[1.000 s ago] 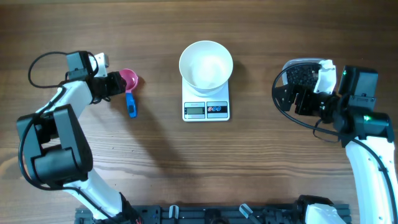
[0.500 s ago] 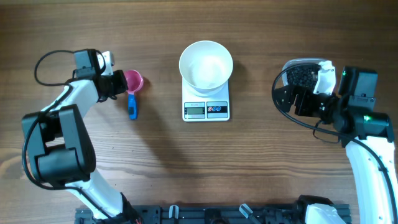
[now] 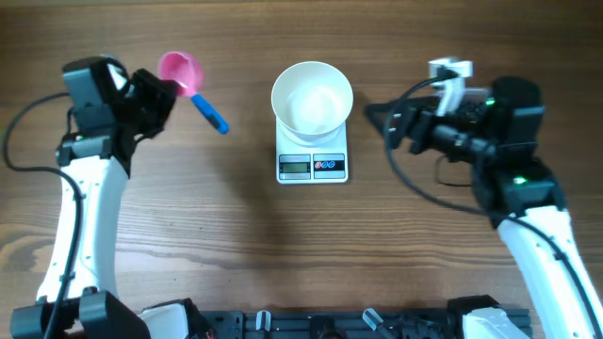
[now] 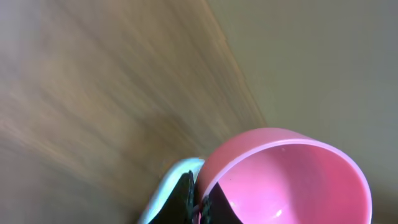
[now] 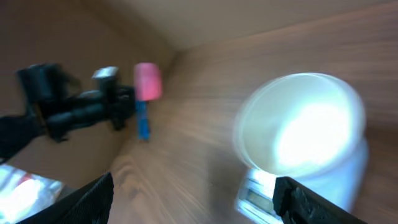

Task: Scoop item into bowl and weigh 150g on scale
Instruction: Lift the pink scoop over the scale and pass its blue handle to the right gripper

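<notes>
My left gripper (image 3: 160, 92) is shut on the rim of a pink scoop (image 3: 179, 68) with a blue handle (image 3: 213, 116), holding it up above the table left of the bowl. In the left wrist view the fingers (image 4: 186, 198) pinch the pink cup's wall (image 4: 292, 180). The white bowl (image 3: 312, 97) is empty and sits on the white scale (image 3: 312, 162). My right gripper (image 3: 384, 122) points left, just right of the bowl, open with nothing between its fingers (image 5: 93, 199). The right wrist view is blurred and shows the bowl (image 5: 298, 124) and the scoop (image 5: 148, 81). The item is mostly hidden behind the right arm.
The wooden table (image 3: 245, 235) stretches bare in front of the scale. The right arm (image 3: 499, 141) and its cables cover the back right of the table. A black rail (image 3: 311, 325) runs along the near edge.
The left gripper shut on the scoop and lifted it up and back. The right arm swung left from the tub toward the bowl; the tub of beads now shows only in part.
</notes>
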